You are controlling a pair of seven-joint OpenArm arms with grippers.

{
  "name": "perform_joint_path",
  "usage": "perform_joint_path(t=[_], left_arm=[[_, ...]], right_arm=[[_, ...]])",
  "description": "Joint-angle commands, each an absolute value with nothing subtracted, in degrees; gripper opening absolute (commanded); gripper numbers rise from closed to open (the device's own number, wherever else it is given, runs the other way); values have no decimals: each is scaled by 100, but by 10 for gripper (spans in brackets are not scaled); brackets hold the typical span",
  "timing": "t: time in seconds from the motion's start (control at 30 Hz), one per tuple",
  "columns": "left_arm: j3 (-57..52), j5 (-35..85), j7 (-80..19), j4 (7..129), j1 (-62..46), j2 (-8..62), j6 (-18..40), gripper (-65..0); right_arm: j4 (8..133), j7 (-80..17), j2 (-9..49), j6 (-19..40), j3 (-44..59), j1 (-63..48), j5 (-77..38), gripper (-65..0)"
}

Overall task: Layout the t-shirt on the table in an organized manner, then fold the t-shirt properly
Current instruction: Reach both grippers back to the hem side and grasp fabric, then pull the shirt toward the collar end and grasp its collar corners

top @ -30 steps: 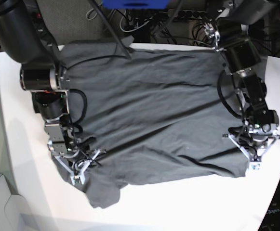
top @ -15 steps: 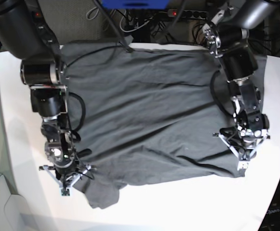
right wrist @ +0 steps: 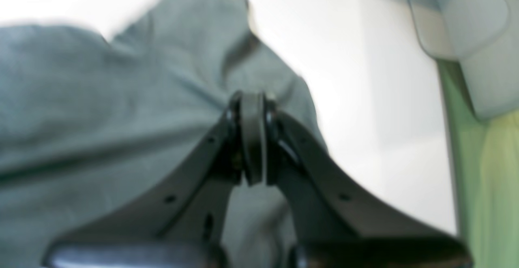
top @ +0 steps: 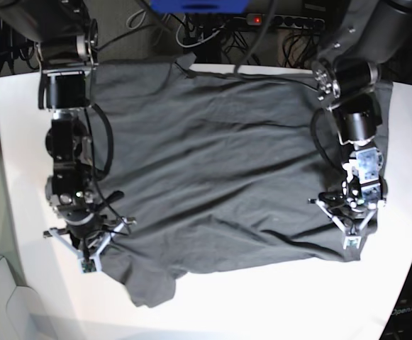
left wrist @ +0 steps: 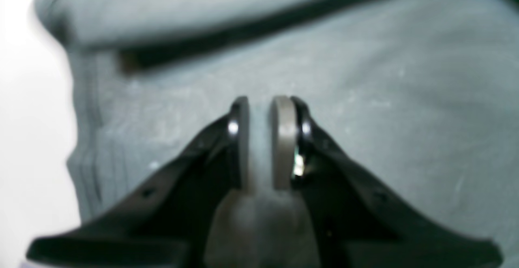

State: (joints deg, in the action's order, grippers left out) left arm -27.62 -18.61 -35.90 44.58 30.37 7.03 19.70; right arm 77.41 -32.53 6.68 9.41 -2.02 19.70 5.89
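Charcoal t-shirt (top: 220, 170) spread wide across the white worktop (top: 276, 304), mostly flat yet creased, one sleeve bunched at the near edge. Laying-out close to finished by the look of it; smoothing and all folding still to do. Left gripper (left wrist: 261, 142) low over the shirt's edge, slightly parted, apparently nothing between the pads. Right gripper (right wrist: 252, 138) fully closed beside the bunched sleeve, apparently empty.
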Motion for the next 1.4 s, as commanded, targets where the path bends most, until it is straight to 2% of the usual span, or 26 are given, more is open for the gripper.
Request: perform_joint_path(t=[0.0, 0.2, 0.4, 0.73, 0.93, 1.03, 1.2, 1.27, 1.37], left_arm=[[-2730, -1824, -3398, 4418, 3354, 760, 1991, -542], [-2730, -1824, -2914, 3609, 3538, 901, 1982, -542], [-2730, -1815, -1886, 3046, 3679, 963, 919, -542], [-2730, -1815, -1516, 2580, 4400, 892, 875, -542], [-2730, -1815, -1938, 2607, 4620, 708, 875, -542], [-2730, -1815, -2457, 3090, 4514, 699, 875, -542], [-2730, -1815, -3732, 4769, 3864, 505, 910, -542], [-2730, -1815, -4259, 5622, 3503, 479, 1218, -542], [-2730, -1815, -4857, 6756, 3055, 470, 1974, -542]], right_arm=[[8004, -3108, 681, 945, -207, 2114, 585, -650], [8541, -3433, 840, 945, -207, 1701, 567, -650], [8919, -3565, 980, 945, -207, 1103, 576, -650], [9218, -3582, 1068, 954, 224, 268, 567, -650], [9270, -3582, 954, 1631, 444, -92, 602, -650], [9543, -3732, 884, 1701, 593, -312, 585, -650], [9930, -3987, 875, 1710, 602, -488, 567, -650], [9982, -4092, 875, 1710, 602, -523, 567, -631], [10000, -4119, 866, 1710, 602, -593, 567, -559]])
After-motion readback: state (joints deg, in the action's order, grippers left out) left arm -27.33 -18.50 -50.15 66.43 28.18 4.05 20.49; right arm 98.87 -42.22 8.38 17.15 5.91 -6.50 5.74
